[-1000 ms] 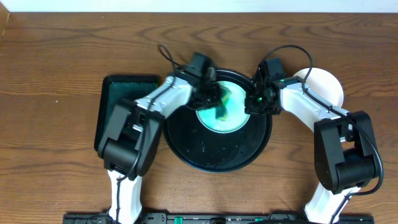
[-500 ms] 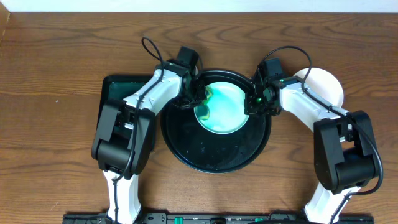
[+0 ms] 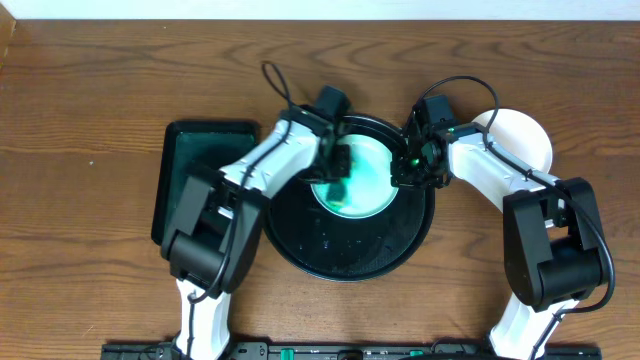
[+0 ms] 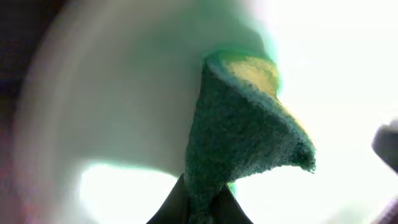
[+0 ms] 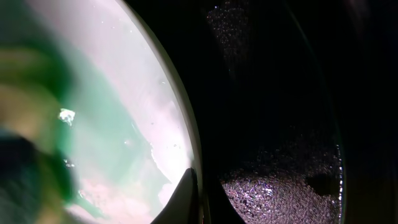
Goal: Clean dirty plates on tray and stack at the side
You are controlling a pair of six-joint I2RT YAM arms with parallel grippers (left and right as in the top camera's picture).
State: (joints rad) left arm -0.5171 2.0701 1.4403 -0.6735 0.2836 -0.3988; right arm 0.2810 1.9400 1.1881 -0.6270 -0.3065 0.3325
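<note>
Plate on tray [image 3: 350, 245], left gripper [image 3: 340, 170] over it, jaws pinching sponge [image 4: 242, 130], right gripper [image 3: 408, 168] jaws nipping plate's rim, white plate [image 3: 525, 135] on counter [image 3: 100, 100] right, small tray [image 3: 185, 165] left.

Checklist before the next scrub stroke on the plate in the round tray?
1. Sponge held in left gripper: ok, pinched at its lower end.
2. Sponge over the plate: ok.
3. Right gripper at the plate's right rim: ok; whether it is clamped, cannot tell.
4. Plate inside the tray: ok.
5. Plate clean: cannot tell, no smear seen on it.
6. Stacking side: ok, white plate lies right of the tray.
</note>
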